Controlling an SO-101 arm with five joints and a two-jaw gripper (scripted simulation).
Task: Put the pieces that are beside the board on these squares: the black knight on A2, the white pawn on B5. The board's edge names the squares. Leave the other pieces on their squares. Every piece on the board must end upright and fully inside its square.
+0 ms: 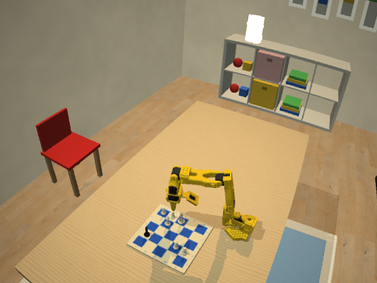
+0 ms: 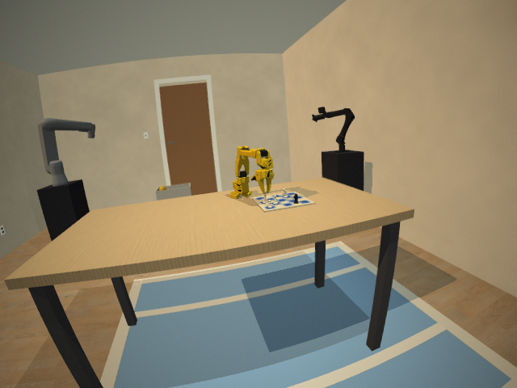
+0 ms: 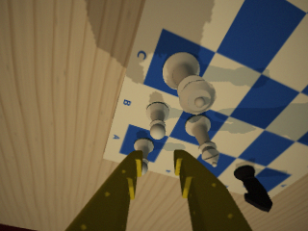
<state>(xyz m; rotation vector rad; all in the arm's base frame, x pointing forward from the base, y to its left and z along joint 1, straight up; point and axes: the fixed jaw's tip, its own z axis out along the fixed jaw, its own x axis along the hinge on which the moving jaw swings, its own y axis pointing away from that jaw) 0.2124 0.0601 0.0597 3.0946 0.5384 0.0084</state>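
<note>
The blue and cream chessboard (image 1: 170, 237) lies on the wooden table. My gripper (image 3: 159, 164) hangs a little above the board's edge by the letters A and B, fingers slightly apart with nothing between them. It also shows in the top view (image 1: 173, 208). Just ahead of the fingertips a white pawn (image 3: 157, 120) stands upright in the row marked B. A smaller white piece (image 3: 143, 146) stands in row A, partly behind my left finger. The black knight (image 1: 146, 232) stands on a square at the board's left edge and also shows in the wrist view (image 3: 251, 185).
Taller white pieces (image 3: 180, 69) (image 3: 194, 93) (image 3: 202, 137) stand close together in the rows beyond the pawn. Two more white pieces (image 1: 175, 245) (image 1: 184, 252) stand near the board's front right. My base (image 1: 239, 227) sits right of the board.
</note>
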